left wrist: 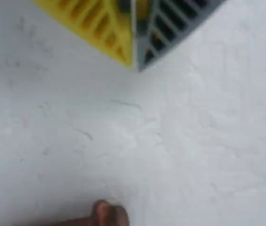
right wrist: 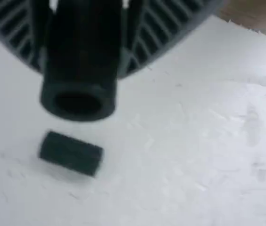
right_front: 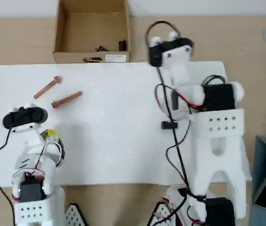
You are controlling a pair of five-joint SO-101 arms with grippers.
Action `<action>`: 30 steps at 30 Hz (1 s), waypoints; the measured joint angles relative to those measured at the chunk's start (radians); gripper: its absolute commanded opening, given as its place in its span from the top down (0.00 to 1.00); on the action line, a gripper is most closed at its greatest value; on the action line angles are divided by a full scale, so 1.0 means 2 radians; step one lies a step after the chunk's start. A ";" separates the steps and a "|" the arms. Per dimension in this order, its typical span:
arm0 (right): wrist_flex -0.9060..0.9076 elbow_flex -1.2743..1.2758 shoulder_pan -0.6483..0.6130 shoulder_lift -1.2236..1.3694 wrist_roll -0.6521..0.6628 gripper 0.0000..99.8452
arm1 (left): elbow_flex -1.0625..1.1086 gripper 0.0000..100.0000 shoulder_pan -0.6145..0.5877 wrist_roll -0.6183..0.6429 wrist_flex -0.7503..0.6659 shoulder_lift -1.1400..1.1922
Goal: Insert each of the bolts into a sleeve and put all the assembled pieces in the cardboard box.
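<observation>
Soft, even light falls from overhead, bright enough that the white mat (right_front: 119, 132) on the tabletop (right_front: 15, 40) is nearly washed out. Shadows are faint: a pale smudge beneath the loose sleeve (right wrist: 70, 153) lying just under the right gripper (right wrist: 82, 66), and a dark hollow in the mouth of the held sleeve (right wrist: 78, 102) it clamps. Below the left gripper (left wrist: 135, 61) the mat looks dimmer. The cardboard box (right_front: 63, 28) is shaded inside.

Label (right_front: 115, 58) on cardboard box (right_front: 71, 57) — illegible

Left pincer (left wrist: 134, 59) pressed closed and empty, right pincer (right wrist: 83, 42) clamped around a sleeve (right wrist: 78, 101), both pointing downward
</observation>
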 measured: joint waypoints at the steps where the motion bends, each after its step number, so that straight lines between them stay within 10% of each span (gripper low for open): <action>1: 0.000 0.000 0.012 -0.005 -0.001 0.99 | -0.013 0.94 0.000 0.000 0.008 0.001; 30: 0.000 0.146 0.104 -0.155 -0.004 0.99 | -0.539 0.94 -0.008 -0.163 0.021 0.700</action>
